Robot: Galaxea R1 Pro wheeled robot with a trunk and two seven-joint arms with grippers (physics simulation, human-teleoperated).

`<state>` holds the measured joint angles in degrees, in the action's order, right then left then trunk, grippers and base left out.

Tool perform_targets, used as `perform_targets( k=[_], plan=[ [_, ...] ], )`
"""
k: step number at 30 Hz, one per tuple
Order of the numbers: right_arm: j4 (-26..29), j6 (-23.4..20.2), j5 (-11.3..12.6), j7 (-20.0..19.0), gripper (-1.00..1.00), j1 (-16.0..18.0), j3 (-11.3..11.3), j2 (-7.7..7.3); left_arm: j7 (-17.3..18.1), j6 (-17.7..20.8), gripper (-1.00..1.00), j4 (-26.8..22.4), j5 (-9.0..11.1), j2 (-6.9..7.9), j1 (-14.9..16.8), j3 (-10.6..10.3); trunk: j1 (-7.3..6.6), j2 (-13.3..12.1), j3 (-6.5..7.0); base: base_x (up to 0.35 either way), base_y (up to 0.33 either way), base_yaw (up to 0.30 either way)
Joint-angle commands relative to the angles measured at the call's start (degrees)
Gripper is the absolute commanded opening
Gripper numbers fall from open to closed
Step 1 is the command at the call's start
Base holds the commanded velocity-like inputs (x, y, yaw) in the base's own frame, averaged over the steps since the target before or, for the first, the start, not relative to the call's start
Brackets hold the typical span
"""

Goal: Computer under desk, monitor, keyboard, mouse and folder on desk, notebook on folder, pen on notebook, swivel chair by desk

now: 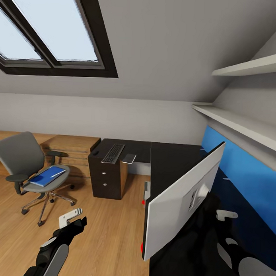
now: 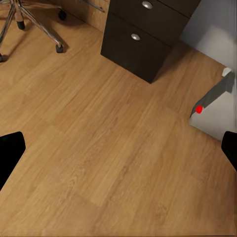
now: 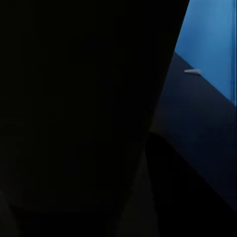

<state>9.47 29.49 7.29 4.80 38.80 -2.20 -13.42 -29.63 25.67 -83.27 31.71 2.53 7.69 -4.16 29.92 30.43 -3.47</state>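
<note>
One swivel chair [image 1: 23, 166] carries one blue folder [image 1: 47, 176]. One black desk [image 1: 169, 159] holds one keyboard [image 1: 113, 153], one mouse [image 1: 95, 153], one small notebook [image 1: 129, 158] and one monitor [image 1: 183, 197]. Two silver-knobbed drawers [image 2: 140, 22] show at its end. Two wall shelves [image 1: 242, 125] and one skylight [image 1: 50, 31] show.

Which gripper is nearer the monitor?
Right. The right gripper is at the monitor, just behind its pale back panel. The left gripper hangs over the floor, apart from it, toward the chair.

Skylight [image 1: 50, 27] – grey walls, wood floor [image 1: 107, 232]
</note>
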Motion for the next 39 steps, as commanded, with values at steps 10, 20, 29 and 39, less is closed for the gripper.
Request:
perform_targets(
  k=[10,20,29,39],
  plan=[
    [-0.33,0.45,1.85,0.19,-1.00,0.02,-1.35,-0.09,-0.53,0.08,1.00,-0.05,0.55,0.05,0.06,-0.32,0.03,0.09,-0.14,0.000,0.000,-0.080],
    [-0.33,0.48,1.85,0.21,-1.00,0.01,-1.23,-0.07,-0.51,0.08,1.00,-0.05,0.51,0.07,0.04,-0.32,0.03,0.09,-0.14,0.000,-0.145,-0.001],
    [-0.33,0.54,1.85,0.12,-1.00,0.01,-1.33,-0.09,-0.44,0.08,1.00,-0.05,0.55,0.05,0.05,-0.32,0.03,0.09,-0.14,-0.033,-0.297,0.000],
    [-0.33,0.49,1.85,0.12,-1.00,0.02,-1.39,-0.11,-0.34,0.08,1.00,0.01,0.55,0.02,0.07,-0.32,0.03,0.09,-0.14,0.036,-0.239,0.000]
  ],
)
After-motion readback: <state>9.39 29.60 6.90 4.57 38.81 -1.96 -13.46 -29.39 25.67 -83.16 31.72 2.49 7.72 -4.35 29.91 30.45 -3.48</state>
